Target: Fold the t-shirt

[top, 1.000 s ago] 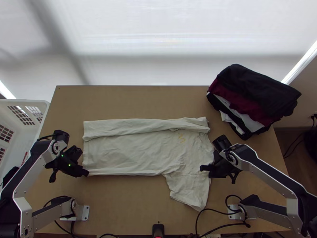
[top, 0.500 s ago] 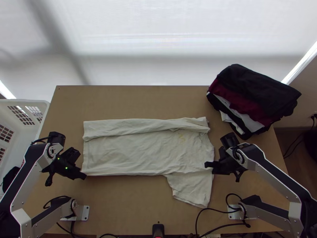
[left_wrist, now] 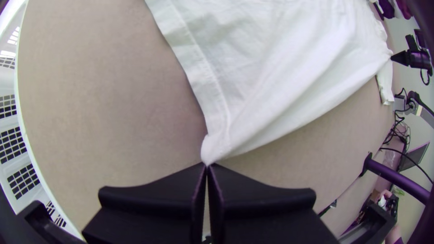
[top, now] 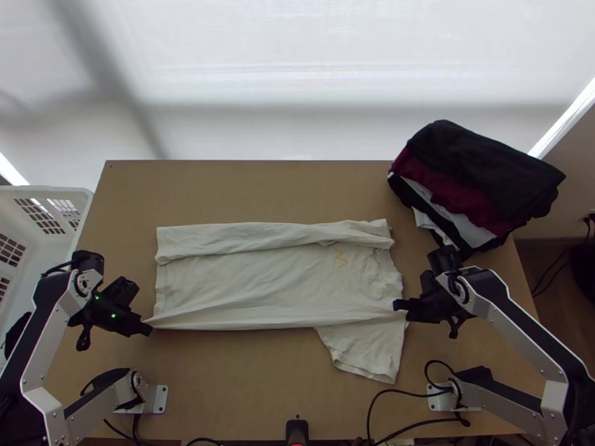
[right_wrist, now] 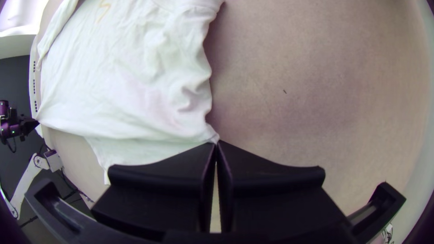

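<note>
- Light wooden table (top: 245, 193) under the pale t-shirt (top: 245, 286), which lies lengthwise across the middle, its far side apparently folded inward as a long band.
- Left gripper (top: 146, 328): fingers pressed together on the hem's near corner (left_wrist: 212, 149), the cloth right at their tips, the rest of the shirt stretching away from them.
- Right gripper (top: 399, 305): fingers closed on a pinch of cloth at the shoulder end, perhaps near the sleeve seam; the shirt's body lies beyond the tips.
- Between the two grips, the near long edge runs nearly straight.
- One sleeve (top: 364, 351) spreads from beneath that edge, toward the arms' bases.
- Folded clothes (top: 483, 171) sit stacked at the table's far right.
</note>
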Tool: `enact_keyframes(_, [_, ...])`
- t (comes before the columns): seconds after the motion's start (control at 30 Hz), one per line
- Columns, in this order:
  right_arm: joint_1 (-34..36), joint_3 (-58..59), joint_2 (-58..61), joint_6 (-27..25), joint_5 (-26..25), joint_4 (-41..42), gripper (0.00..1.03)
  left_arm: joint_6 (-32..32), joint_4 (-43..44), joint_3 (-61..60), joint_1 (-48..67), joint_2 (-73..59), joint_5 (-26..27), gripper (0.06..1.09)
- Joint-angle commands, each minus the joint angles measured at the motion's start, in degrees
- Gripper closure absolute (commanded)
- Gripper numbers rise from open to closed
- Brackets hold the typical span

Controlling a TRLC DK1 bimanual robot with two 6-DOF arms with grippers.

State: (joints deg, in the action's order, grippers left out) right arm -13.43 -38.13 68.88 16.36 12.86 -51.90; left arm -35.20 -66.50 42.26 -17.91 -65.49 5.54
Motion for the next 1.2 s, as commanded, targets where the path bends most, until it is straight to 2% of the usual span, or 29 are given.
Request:
enact_keyframes(0.0, [-0.9, 0.3, -1.5, -0.3, -0.8, -1.2, 1.00, -1.2, -0.6, 0.3, 0.1, 0.5, 0.5, 1.05])
enact_keyframes(0.3, [-6.3, -5.0, -3.1, 2.8, -0.8, -1.1, 1.00, 11.2, 1.2, 5.9, 5.3, 1.6, 7.1, 1.05])
enact_keyframes(0.5, [-7.4, -6.7, -4.5, 2.8, -0.8, -1.1, 1.00, 16.0, 2.7, 7.8, 5.5, 2.6, 11.2, 1.05])
enact_keyframes(0.93, [-8.2, -9.7, -8.8, 2.9, -0.8, 2.2, 1.00, 21.9, 7.0, 11.0, 4.1, 2.6, 12.1, 1.05])
enact_keyframes(1.07, [-8.2, -12.1, -10.3, 2.9, -0.8, 5.1, 1.00, 27.0, 9.9, 14.1, 3.0, 2.7, 13.3, 1.05])
enact_keyframes(1.17, [-7.1, -16.0, -9.9, 3.2, -2.0, 8.4, 1.00, 34.0, 15.5, 16.5, 2.8, 3.7, 13.3, 1.05])
